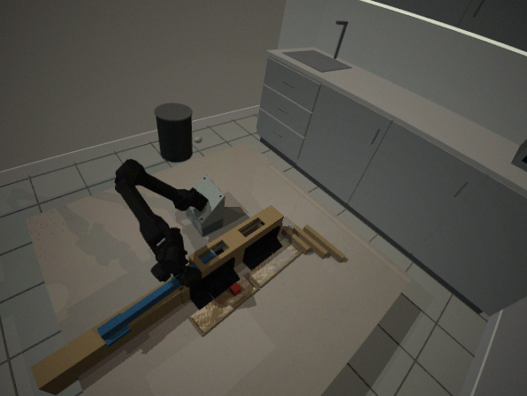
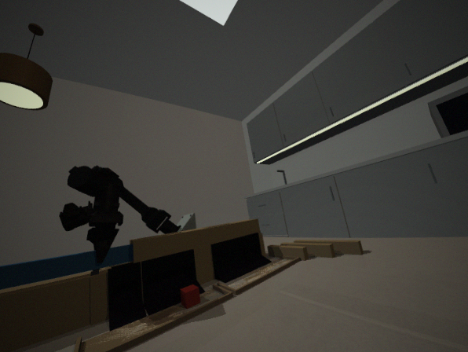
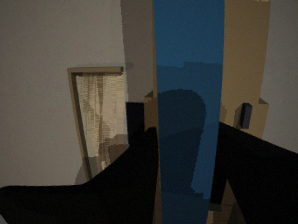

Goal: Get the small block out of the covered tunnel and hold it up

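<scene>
The small red block [image 1: 235, 289] [image 2: 190, 296] is outside the tunnel [image 1: 239, 252] [image 2: 203, 251], on the shallow tray [image 1: 212, 314] [image 2: 129, 334] [image 3: 100, 115] along its front, before a dark side opening. The blue handle bar [image 1: 141, 307] [image 2: 119, 255] [image 3: 188, 40] sticks out of the tunnel's left end over the wooden channel. Blue also shows through the near roof window. My gripper [image 1: 177, 278] [image 3: 184, 131] is at the tunnel mouth with a finger on each side of the bar, very close to it. The fingers stand slightly open. In the exterior view the far finger is hidden.
Loose wooden rods [image 1: 324, 242] [image 2: 327, 249] lie beyond the tunnel's far end. A pale slanted box [image 1: 213, 196] [image 2: 188, 221] stands behind the tunnel, beside a second part of the arm structure. A lengthwise second tray [image 1: 276, 268] [image 2: 265, 275] adjoins the block's tray.
</scene>
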{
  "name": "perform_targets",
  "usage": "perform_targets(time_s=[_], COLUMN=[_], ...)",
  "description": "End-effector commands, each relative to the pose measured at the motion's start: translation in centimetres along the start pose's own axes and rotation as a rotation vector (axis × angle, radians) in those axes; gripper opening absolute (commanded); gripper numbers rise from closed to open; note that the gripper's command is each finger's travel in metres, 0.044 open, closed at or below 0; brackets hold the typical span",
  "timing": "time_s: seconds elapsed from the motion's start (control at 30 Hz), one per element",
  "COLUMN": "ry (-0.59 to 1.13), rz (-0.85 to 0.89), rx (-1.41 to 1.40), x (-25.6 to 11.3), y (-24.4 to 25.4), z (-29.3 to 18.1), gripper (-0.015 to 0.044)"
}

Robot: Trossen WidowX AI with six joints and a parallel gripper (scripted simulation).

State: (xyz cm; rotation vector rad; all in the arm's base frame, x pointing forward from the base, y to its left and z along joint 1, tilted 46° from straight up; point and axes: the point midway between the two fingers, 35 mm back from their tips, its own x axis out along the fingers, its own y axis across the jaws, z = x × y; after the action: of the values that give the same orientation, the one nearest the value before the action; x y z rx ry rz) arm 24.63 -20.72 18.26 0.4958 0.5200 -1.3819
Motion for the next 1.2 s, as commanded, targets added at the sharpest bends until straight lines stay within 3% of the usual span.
perform_targets(time_s=[0.0,0.23,0.47,1.17], ry=[-0.009,-0.075,-0.083,-0.082], rz=[-0.005,-0.040,-0.042,-0.043], rx=[0.014,0.071,0.076,0.077], x=[-0.6,-3.5,-3.8,-1.3], y=[0.3,1.0,0.8,0.3], z=[0.0,0.0,-2.4,-2.7], gripper=[0.0263,0.0440,0.0440,0.0440])
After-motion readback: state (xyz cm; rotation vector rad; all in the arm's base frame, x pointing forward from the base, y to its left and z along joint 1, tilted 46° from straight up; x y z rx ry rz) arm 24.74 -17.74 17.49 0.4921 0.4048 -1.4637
